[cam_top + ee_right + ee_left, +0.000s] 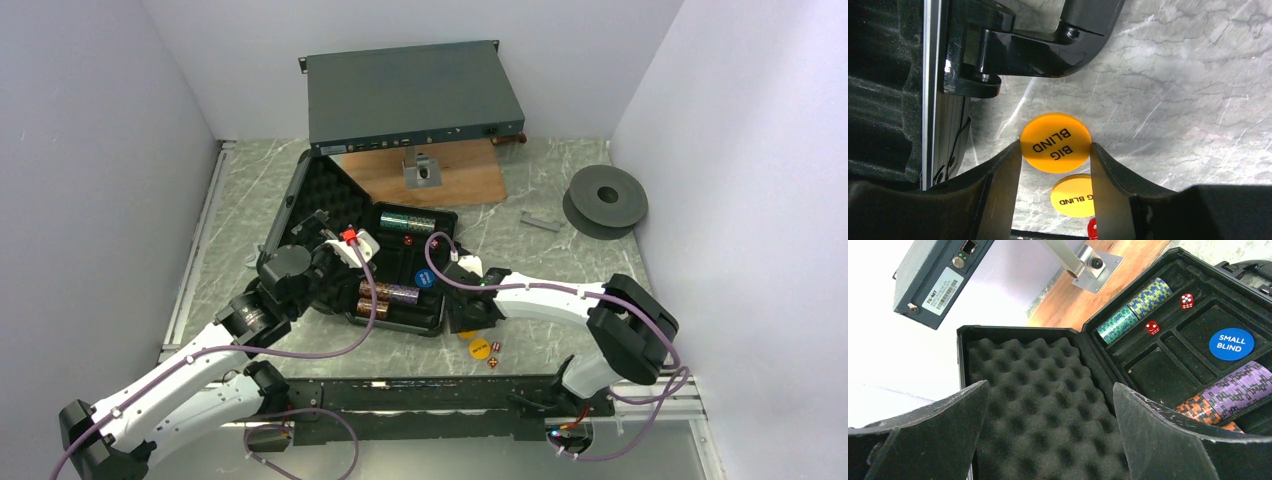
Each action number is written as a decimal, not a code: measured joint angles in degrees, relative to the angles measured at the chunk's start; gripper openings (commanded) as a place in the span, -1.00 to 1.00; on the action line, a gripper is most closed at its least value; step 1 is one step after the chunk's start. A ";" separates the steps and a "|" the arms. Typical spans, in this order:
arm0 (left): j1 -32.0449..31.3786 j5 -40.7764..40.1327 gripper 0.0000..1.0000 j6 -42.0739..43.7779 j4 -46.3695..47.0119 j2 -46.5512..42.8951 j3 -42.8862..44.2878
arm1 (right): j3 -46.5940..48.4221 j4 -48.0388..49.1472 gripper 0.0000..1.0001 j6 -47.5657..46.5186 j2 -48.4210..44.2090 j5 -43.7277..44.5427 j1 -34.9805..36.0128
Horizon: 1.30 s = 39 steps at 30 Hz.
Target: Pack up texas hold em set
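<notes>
Case, black, lies open at the centre of the top view on the marble desk, its foam lid folded back toward the upper left. In the left wrist view the tray fills the right half of the frame. A green and blue-yellow chip row sits in the top slot, and a purple and orange chip row lies at the lower right. Two red dice rest in small pockets just below the top row. A blue SMALL BLIND disc lies at the right edge, between the two rows.

The left hand is spread wide with nothing between its fingers, and it hangs over the foam lid at the bottom of that frame.

The right hand sits just right of the case's near corner in the top view. It pinches a yellow BIG BLIND disc, and both fingers press on its edges. Whether that disc is clear of the desk I cannot tell. A second yellow disc lies on the desk below it in the right wrist view. A red die shows at the bottom edge of that view.

A grey box and a wooden board stand at the top centre of the top view, and a grey spool stands at the right.
</notes>
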 measured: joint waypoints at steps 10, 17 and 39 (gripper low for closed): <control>-0.02 -0.02 0.99 0.02 0.02 0.07 0.00 | 0.00 -3.10 -0.08 0.68 -1.22 1.25 0.20; -0.02 -0.02 0.99 0.00 0.02 0.07 0.00 | 0.02 -7.26 -0.08 0.68 -3.65 1.79 0.26; -0.02 -0.26 0.99 0.00 0.02 0.07 0.00 | 10.93 -12.96 -0.07 -1.99 -7.28 2.54 0.26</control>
